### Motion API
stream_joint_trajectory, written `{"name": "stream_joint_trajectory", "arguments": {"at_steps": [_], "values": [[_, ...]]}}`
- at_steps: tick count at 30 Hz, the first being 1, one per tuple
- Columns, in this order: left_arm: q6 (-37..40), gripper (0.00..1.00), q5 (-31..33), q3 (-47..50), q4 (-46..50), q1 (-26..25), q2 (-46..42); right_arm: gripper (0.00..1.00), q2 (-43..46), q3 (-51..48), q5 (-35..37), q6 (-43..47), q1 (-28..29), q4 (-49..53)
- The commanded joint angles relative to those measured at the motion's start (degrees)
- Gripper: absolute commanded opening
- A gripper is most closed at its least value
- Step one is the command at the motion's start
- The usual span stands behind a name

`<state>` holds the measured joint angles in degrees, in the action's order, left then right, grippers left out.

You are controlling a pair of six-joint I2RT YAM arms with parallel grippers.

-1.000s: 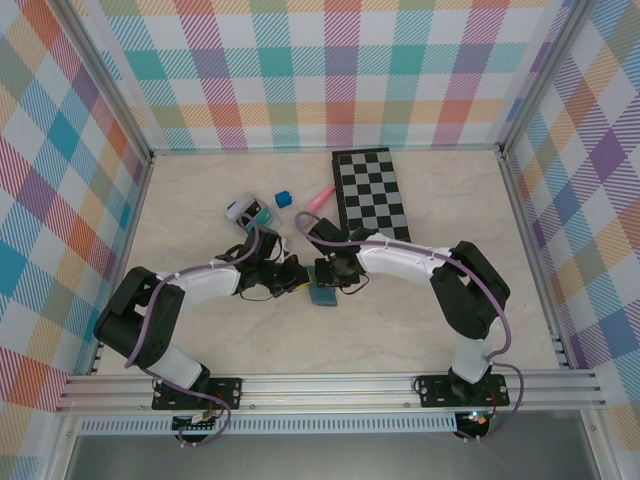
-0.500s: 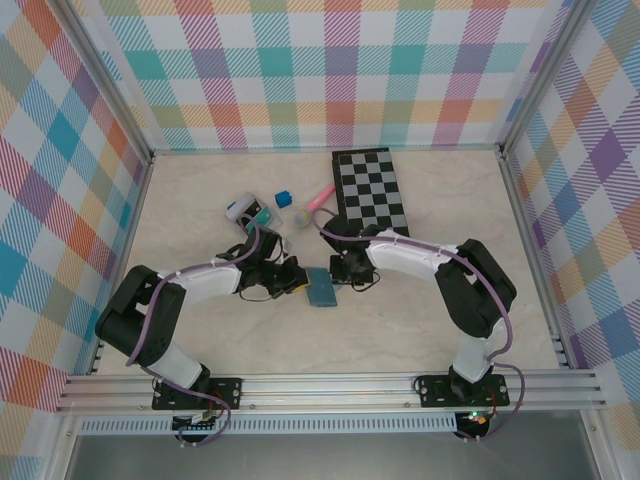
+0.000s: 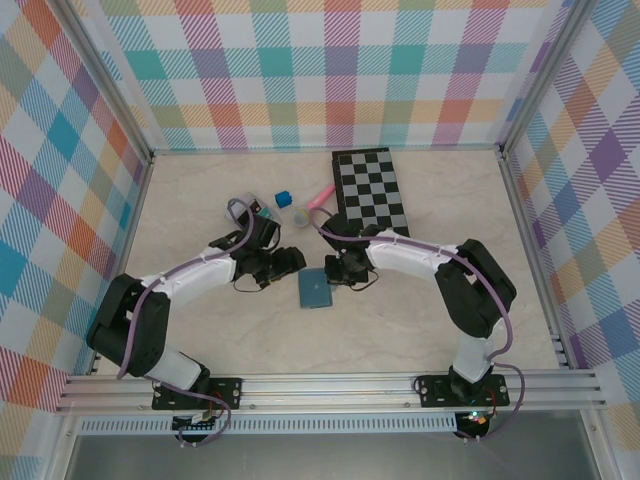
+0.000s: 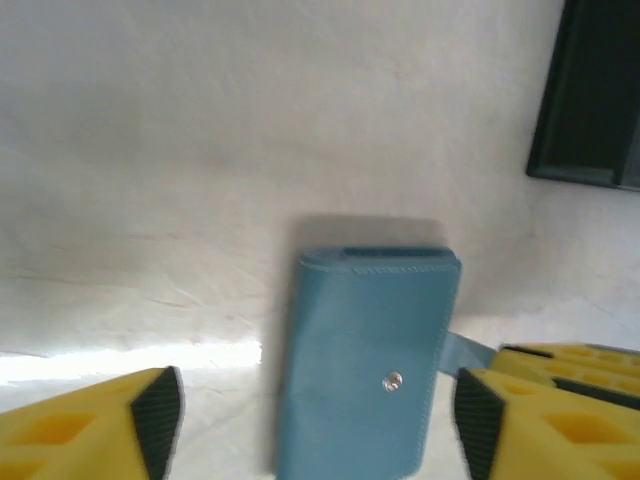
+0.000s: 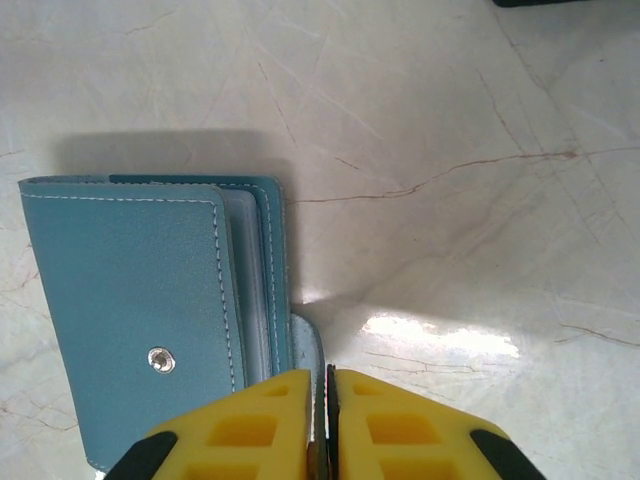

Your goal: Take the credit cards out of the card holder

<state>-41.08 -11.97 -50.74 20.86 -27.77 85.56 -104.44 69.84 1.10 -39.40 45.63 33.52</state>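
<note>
Card holder [image 5: 130, 300] lies pinched by right gripper [image 5: 322, 385]

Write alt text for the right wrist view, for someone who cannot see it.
A folded slate-blue card holder lies flat on a pale marbled table, with its silver snap stud facing up. At the bottom edge, the right gripper has its yellow fingers pressed together on the holder's thin strap.
</note>
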Motion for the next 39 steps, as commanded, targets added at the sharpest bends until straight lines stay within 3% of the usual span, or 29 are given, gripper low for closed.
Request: {"name": "stream_joint_trajectory", "arguments": {"at_steps": [1,6,12,18,22,33,39], "values": [[-0.7,0.84,7.9,-2.4,5.8,1.8,-2.1,0.15,-0.2,1.5,-1.4,1.2,0.4,1.2],[-0.1,1.00,12.4,-5.6,12.2,3.0,-4.5,0.17,-1.2,1.8,-2.2,-0.7,0.5,1.3],[0.0,1.00,12.0,-4.1,13.8,5.2,-7.1,0.10,-1.1,2.5,-0.5,-2.1,1.0,2.1],[-1.9,1.00,3.1,1.0,8.9,10.0,-9.2,0.09,1.3,6.3,-1.2,0.2,1.6,2.6],[-1.5,1.00,0.1,3.9,7.0,13.0,-11.2,0.09,2.2,8.3,-6.0,0.8,2.2,0.4],[-0.3,1.00,4.0,9.6,5.2,15.9,-18.2,0.09,-2.1,15.0,-16.6,0.6,3.1,-2.7],[-1.5,1.00,4.6,13.8,2.2,15.9,-22.4,0.09,-1.7,13.7,-16.6,-1.5,3.2,-4.9]]}}
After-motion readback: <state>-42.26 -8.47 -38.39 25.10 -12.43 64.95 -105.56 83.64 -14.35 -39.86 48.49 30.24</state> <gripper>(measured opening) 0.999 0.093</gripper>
